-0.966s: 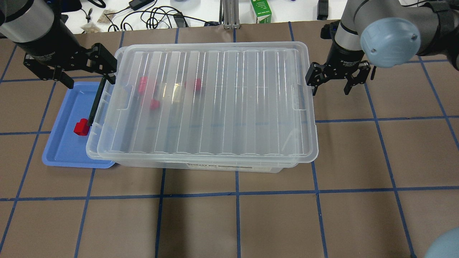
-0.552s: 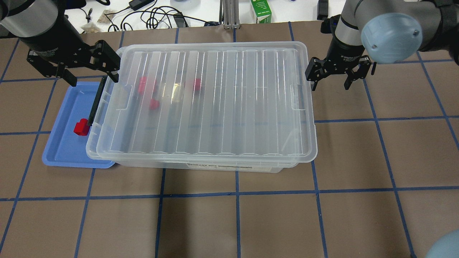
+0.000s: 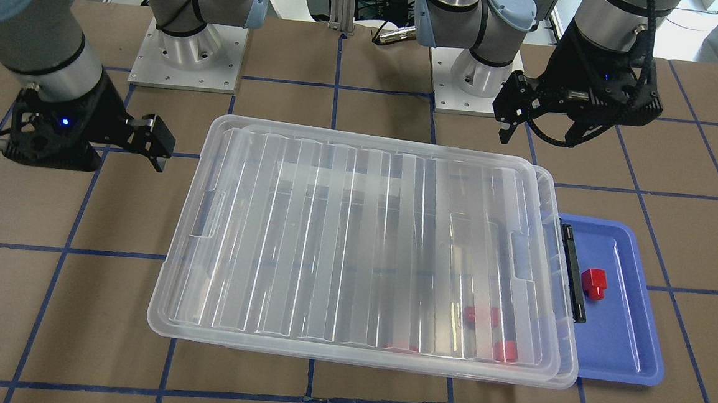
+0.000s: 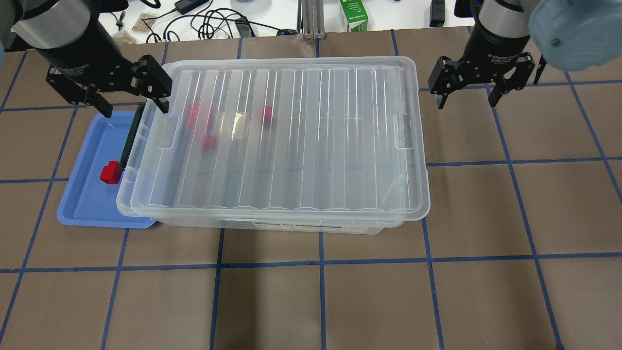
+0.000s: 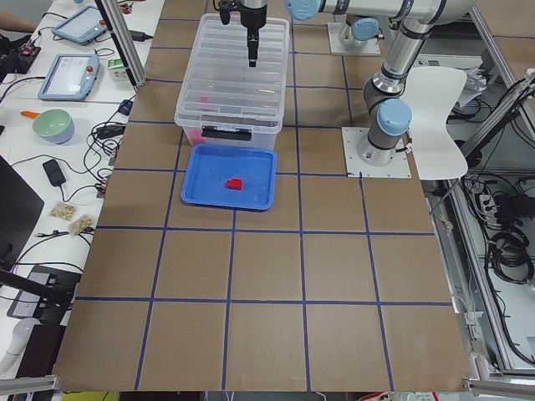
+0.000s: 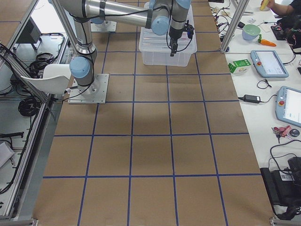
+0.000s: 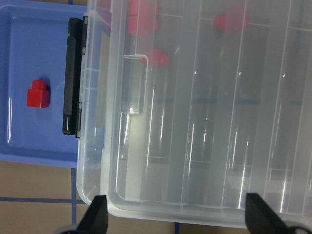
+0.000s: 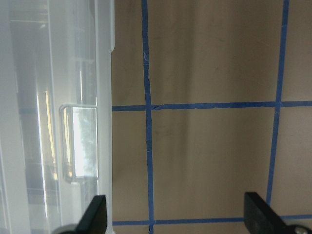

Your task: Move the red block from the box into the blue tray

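The red block (image 4: pixel 111 173) lies in the blue tray (image 4: pixel 82 204), just beside the left end of the box (image 4: pixel 316 146) and close to its black clip handle (image 4: pixel 129 138). Three more blocks (image 4: pixel 209 141) show dimly inside the box, under the lid. The left gripper (image 4: pixel 134 108) hangs over that same end of the box, jaws spread wide and empty. The right gripper (image 4: pixel 466 103) hovers off the box's opposite end, likewise spread with nothing between. The block looks like light, rigid, smooth plastic — probably a little slick, not fragile. Its flat cube faces seem the best hold — pinch across them, not the narrow stub.
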Available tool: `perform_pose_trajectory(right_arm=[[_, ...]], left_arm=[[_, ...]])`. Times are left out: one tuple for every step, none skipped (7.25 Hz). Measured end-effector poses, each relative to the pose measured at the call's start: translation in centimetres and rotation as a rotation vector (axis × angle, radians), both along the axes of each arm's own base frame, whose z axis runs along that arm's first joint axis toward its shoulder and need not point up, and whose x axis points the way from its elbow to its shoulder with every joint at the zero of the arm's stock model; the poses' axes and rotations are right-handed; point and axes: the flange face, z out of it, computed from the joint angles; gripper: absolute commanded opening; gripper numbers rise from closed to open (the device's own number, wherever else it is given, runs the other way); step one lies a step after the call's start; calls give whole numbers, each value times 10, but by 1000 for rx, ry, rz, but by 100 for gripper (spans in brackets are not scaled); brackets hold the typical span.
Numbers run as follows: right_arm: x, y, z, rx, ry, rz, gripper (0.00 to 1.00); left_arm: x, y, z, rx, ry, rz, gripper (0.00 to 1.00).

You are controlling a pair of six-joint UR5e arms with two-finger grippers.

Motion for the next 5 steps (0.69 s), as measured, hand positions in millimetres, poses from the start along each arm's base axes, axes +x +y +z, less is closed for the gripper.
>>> perform_pose_trajectory(right_arm=[[0, 18, 19, -7, 14, -19, 100], [3, 32, 29, -3, 17, -42, 100], [9, 40, 33, 1, 18, -42, 100], [15, 44, 34, 2, 16, -31, 100], [18, 46, 34, 4, 14, -24, 100]], left_arm=[[0, 0, -1, 1, 1, 0, 100], [0, 0, -1, 2, 1, 1, 100], [0, 0, -1, 2, 1, 1, 100], [0, 0, -1, 3, 1, 1, 100], [0, 1, -1, 2, -1, 0, 100]])
